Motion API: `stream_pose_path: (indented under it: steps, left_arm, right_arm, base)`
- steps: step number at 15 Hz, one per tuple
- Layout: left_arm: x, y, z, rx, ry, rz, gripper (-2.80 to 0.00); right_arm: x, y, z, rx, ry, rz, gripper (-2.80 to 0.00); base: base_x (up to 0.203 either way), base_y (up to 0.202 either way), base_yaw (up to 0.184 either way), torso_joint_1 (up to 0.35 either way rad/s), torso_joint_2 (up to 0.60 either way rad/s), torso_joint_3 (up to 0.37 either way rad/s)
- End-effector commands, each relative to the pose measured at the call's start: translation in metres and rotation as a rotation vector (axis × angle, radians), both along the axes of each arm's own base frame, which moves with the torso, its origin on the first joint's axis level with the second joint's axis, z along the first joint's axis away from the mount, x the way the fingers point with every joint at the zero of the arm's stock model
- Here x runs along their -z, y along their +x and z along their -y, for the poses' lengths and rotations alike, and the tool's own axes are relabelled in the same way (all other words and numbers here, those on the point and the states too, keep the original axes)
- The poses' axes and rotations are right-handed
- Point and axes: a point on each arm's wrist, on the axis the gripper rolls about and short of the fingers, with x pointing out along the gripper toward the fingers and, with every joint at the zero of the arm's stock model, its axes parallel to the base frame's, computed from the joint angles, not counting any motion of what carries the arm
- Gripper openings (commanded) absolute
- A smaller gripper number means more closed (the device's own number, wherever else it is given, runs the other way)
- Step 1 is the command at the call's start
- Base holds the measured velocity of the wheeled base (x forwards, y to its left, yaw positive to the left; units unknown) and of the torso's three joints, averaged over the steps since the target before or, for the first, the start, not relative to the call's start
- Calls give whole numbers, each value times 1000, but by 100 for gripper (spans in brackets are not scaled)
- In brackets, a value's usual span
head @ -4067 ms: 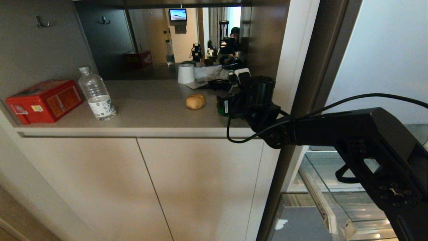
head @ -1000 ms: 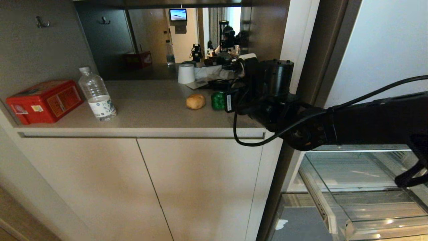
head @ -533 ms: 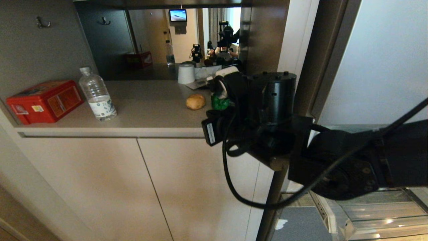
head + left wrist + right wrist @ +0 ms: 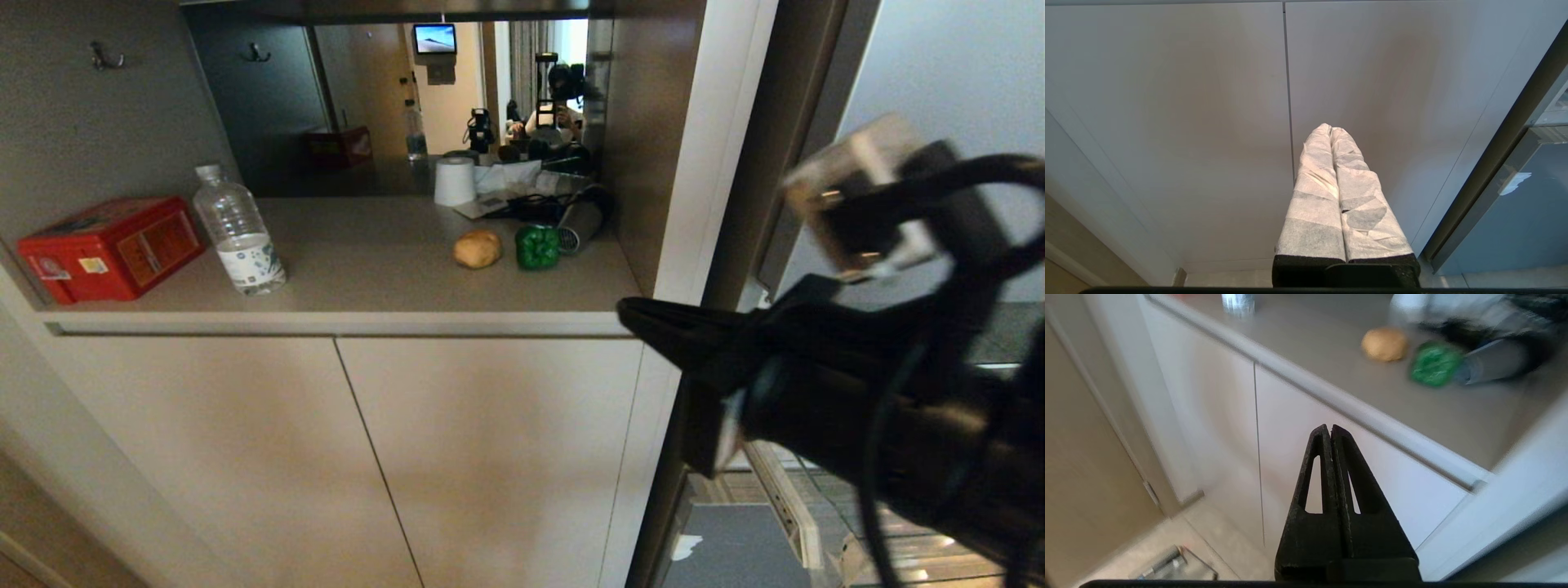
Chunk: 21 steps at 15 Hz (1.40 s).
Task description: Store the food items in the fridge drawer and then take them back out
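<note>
The green bell pepper point(image 4: 537, 247) is sitting on the counter point(image 4: 367, 269), just beside the potato point(image 4: 478, 247). The right gripper point(image 4: 633, 314), fingers pressed together and empty, is hanging off the counter's front edge. The left gripper point(image 4: 1330, 131), likewise closed, is facing the cabinet doors point(image 4: 1208, 102).

a hotel-room kitchenette: beige cabinet doors point(image 4: 343, 457), countertop point(image 4: 367, 261), wall mirror point(image 4: 392, 98), fridge drawer point(image 4: 816, 523)

Right gripper point(image 4: 1330, 430) pressed together — potato point(image 4: 1385, 344) beside pepper point(image 4: 1435, 364)
</note>
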Motion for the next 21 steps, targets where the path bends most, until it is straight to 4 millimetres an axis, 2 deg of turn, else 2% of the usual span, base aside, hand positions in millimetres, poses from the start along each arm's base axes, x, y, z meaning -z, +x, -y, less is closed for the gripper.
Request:
stream_pose_path:
  steps: [1, 3, 4, 6, 9, 11, 14, 16, 19, 21]
  left_arm:
    - [0, 0, 0, 0, 0, -2, -280]
    - [0, 0, 0, -1, 0, -2, -280]
    - [0, 0, 0, 0, 2, -2, -280]
    - [0, 0, 0, 0, 2, -2, -280]
    - [0, 0, 0, 0, 0, -2, -280]
    - [0, 0, 0, 0, 0, -2, -280]
    - [0, 0, 0, 0, 0, -2, -280]
    - [0, 0, 0, 0, 0, -2, -280]
    - [0, 0, 0, 0, 0, -2, -280]
    - [0, 0, 0, 0, 0, -2, -280]
  right_arm:
    - [-21, -35, 56, -11, 122, 72, -280]
    - [-13, -53, 86, -21, 149, 87, -280]
    - [-3, -56, 91, -23, 131, 74, -280]
    - [7, -56, 92, -25, 106, 51, -280]
    - [9, -54, 88, -27, 100, 38, -280]
    - [11, -50, 82, -26, 89, 24, -280]
    - [11, -38, 61, -19, 60, -2, -280]
    - [18, -17, 27, -11, 1, -46, -280]
    - [25, 30, -22, 66, -38, -85, -280]
    - [25, 71, -40, 148, -31, -89, -280]
  base:
    - [0, 0, 0, 0, 0, 0]
    - [0, 0, 0, 0, 0, 0]
    - [0, 0, 0, 0, 0, 0]
    - [0, 0, 0, 0, 0, 0]
    - [151, 0, 1, 7, -3, -2]
    - [0, 0, 0, 18, 6, -4]
    - [0, 0, 0, 0, 0, 0]
    - [0, 0, 0, 0, 0, 0]
    - [0, 0, 0, 0, 0, 0]
    - [0, 0, 0, 0, 0, 0]
